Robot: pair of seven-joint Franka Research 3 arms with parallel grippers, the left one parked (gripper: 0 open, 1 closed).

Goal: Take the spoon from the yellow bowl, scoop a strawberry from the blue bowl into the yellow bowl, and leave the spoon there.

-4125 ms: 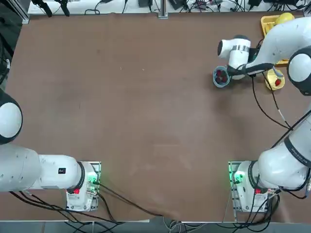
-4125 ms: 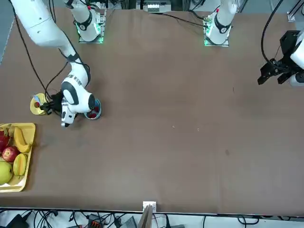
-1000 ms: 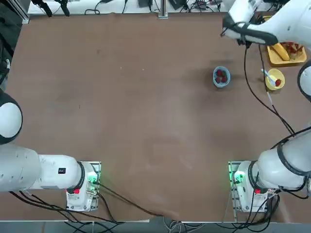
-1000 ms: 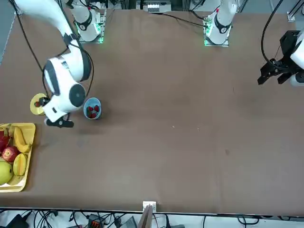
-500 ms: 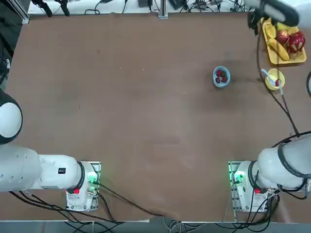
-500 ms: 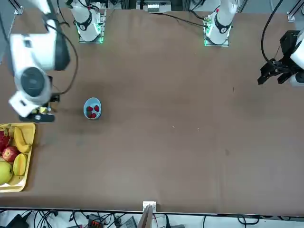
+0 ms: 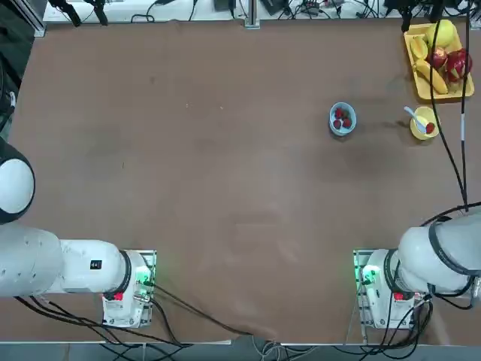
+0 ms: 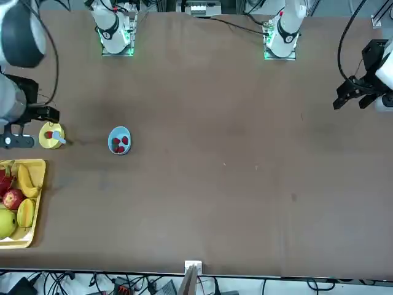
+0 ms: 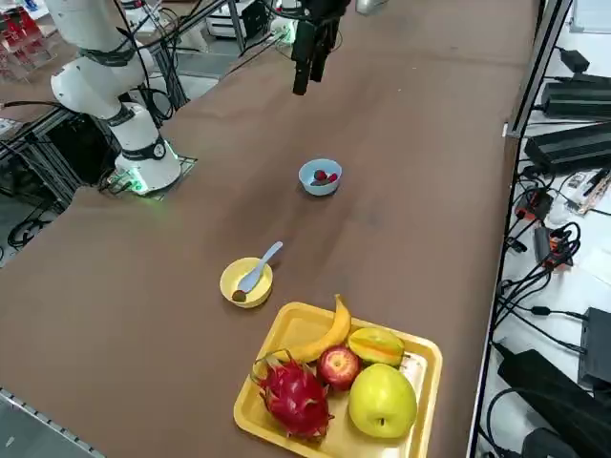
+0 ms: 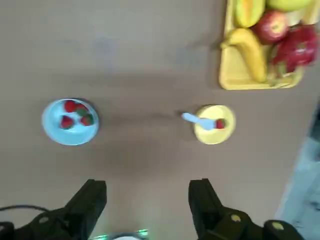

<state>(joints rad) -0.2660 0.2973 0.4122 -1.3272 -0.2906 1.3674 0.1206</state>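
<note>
From my remote seat, with the robot's bases at six o'clock in the top view, I see the spoon in the yellow bowl, pale blue-white and smooth, its short handle sloping up over the rim towards ten o'clock, with the tip sticking out past the edge. Its rounded head lies down inside, against a single red strawberry that sits towards four o'clock in the bowl (a neat contrast, that red against the plain yellow). The bowl itself is small, round and upright. At nine o'clock from it, well apart, stands the blue bowl, light blue with a paler rim, holding several red strawberries, some showing green leaves. Near the yellow bowl, towards one o'clock, is the rectangular yellow tray with a banana, an apple, a dragon fruit, a green fruit and a yellow-green fruit. My right gripper hangs above the table, its two black fingers spread wide with nothing between them, touching neither bowl
</note>
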